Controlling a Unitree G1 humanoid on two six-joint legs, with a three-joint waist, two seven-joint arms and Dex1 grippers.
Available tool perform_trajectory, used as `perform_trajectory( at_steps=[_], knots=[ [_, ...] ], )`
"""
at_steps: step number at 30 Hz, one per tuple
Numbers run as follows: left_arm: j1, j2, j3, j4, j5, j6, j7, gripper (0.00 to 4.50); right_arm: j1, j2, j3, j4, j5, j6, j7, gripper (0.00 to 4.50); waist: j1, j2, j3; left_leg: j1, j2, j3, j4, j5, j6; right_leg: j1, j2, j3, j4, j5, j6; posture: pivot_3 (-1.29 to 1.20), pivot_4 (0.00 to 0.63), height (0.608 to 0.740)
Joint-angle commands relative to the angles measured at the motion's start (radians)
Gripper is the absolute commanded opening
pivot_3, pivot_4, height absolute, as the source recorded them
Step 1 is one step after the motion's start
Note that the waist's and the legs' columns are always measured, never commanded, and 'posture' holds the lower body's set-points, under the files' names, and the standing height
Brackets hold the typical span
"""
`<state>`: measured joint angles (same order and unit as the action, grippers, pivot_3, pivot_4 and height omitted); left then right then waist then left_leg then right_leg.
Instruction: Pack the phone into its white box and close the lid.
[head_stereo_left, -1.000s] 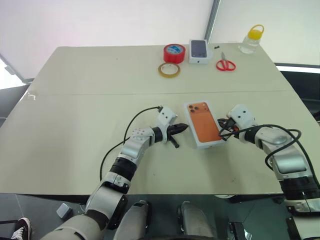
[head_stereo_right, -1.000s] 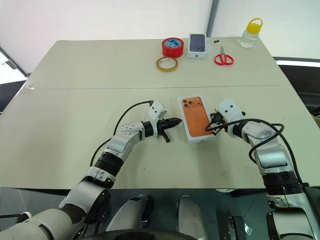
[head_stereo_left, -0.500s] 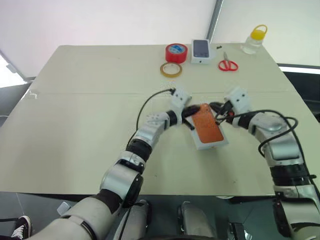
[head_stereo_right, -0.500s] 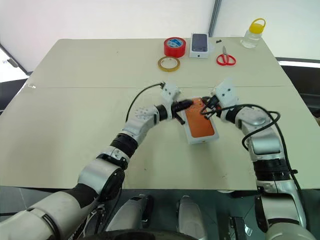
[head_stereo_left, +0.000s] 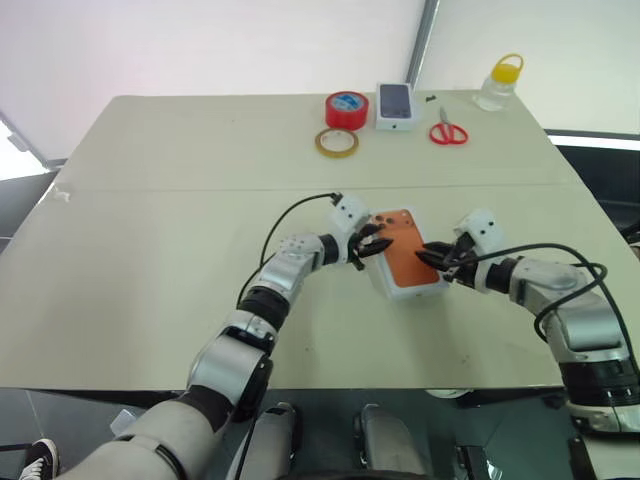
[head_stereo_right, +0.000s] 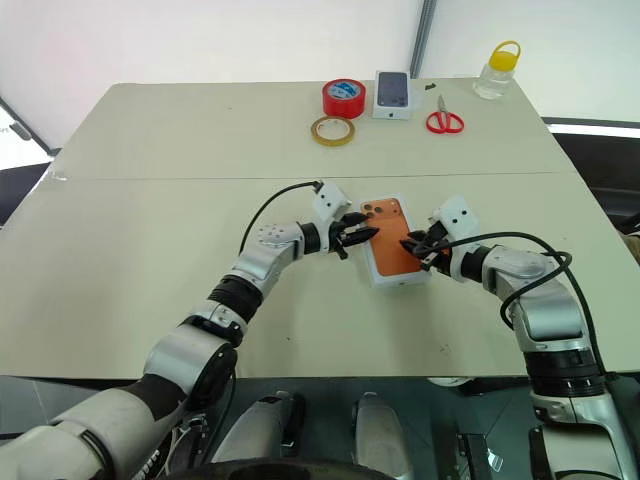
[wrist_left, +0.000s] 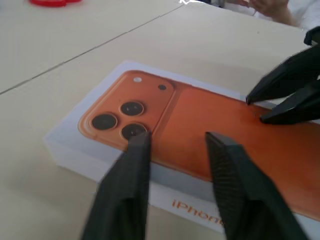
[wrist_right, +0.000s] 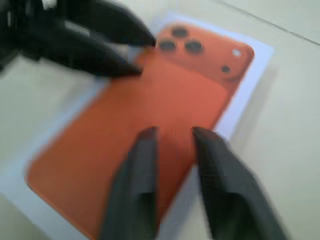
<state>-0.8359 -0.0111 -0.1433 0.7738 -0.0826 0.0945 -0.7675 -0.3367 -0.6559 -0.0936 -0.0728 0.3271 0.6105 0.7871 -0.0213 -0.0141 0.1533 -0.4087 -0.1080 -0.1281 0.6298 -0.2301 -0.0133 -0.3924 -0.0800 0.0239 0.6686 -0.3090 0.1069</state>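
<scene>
The white box (head_stereo_left: 417, 293) lies closed at mid-table, an orange phone pictured on its lid, the three-lens cluster (wrist_left: 120, 120) toward the far left corner. My left gripper (wrist_left: 177, 136) is open, its fingertips just over the pictured phone's camera end on the left. From the right, my right gripper (wrist_right: 174, 131) is open too, hovering low over the box's right long edge (head_stereo_left: 428, 256). Nothing sits between either pair of fingers. In the left wrist view the right gripper's fingertips (wrist_left: 280, 97) rest close to the lid's surface. The lid is in view.
At the table's far edge stand a red tape roll (head_stereo_left: 346, 108), a tan tape ring (head_stereo_left: 337, 142), a small white box with a dark phone picture (head_stereo_left: 396, 104), red scissors (head_stereo_left: 448, 131) and a yellow-capped bottle (head_stereo_left: 497, 84). A person's hand (wrist_left: 265, 5) shows beyond the table.
My left gripper has come in from the bare table on the left to the pictured phone's camera end. Both grippers have gone from shut to open.
</scene>
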Motion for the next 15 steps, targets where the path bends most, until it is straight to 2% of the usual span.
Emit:
perform_trajectory(
  at_steps=[1,2,3,4,5,8,11,15],
  knots=[
    [0.031,0.092,0.054,-0.209,-0.067,0.062,-0.058,3.84,-0.071,0.011,-0.079,-0.027,0.065,-0.025,-0.007,3.01,0.000,0.000,0.001,0.000,0.000,0.000,0.000,0.000,0.000,-0.001,0.000,0.000,0.000,0.000,0.000,0.00,0.150,0.740],
    [0.048,0.128,0.057,-0.264,-0.070,0.079,-0.069,4.34,-0.076,0.012,-0.081,-0.029,0.071,-0.031,-0.001,3.46,0.001,0.000,0.001,-0.001,0.000,0.000,-0.001,0.000,0.000,-0.002,0.000,0.000,0.000,0.000,0.000,0.00,0.150,0.740],
    [0.070,0.172,0.053,-0.316,-0.056,0.080,-0.073,4.50,-0.070,0.009,-0.073,-0.031,0.058,-0.063,0.004,4.11,0.003,0.000,0.001,-0.001,0.000,0.000,-0.001,0.000,-0.001,-0.002,0.000,0.001,0.000,0.000,0.000,0.00,0.150,0.740],
    [0.091,0.210,0.047,-0.354,-0.026,0.069,-0.051,4.50,-0.063,0.010,-0.068,-0.035,0.054,-0.082,0.011,4.49,0.004,0.000,0.001,-0.001,0.000,0.000,-0.001,0.000,-0.001,-0.002,0.000,0.001,0.000,0.000,0.000,0.00,0.150,0.740],
    [0.111,0.244,0.043,-0.389,-0.004,0.074,-0.034,4.50,-0.056,0.011,-0.066,-0.040,0.058,-0.086,0.015,4.49,0.006,0.000,0.001,-0.001,0.000,-0.001,-0.001,0.000,-0.001,-0.002,0.000,0.001,0.000,0.000,0.000,0.00,0.150,0.740],
    [0.231,0.353,0.075,-0.588,-0.143,0.252,-0.167,4.50,-0.014,0.017,-0.067,-0.093,0.099,-0.138,0.069,4.49,0.008,0.000,0.000,-0.001,0.000,0.000,-0.001,0.001,-0.001,-0.001,-0.001,0.001,-0.001,0.000,0.000,0.00,0.150,0.740],
    [0.308,0.400,0.135,-0.703,-0.213,0.307,-0.157,4.50,0.032,-0.010,-0.061,-0.128,0.119,-0.169,0.136,4.49,0.011,0.001,0.001,-0.002,0.000,0.000,-0.001,0.000,-0.001,-0.001,-0.001,0.001,-0.003,0.000,0.000,0.00,0.150,0.740],
    [0.452,0.528,0.186,-0.835,-0.237,0.340,-0.183,4.50,0.075,-0.063,-0.070,-0.110,0.099,-0.217,0.195,4.49,0.008,0.001,0.001,-0.001,0.000,-0.001,0.000,0.000,0.000,0.000,-0.001,0.000,-0.002,0.000,-0.001,0.00,0.150,0.740]
  ],
)
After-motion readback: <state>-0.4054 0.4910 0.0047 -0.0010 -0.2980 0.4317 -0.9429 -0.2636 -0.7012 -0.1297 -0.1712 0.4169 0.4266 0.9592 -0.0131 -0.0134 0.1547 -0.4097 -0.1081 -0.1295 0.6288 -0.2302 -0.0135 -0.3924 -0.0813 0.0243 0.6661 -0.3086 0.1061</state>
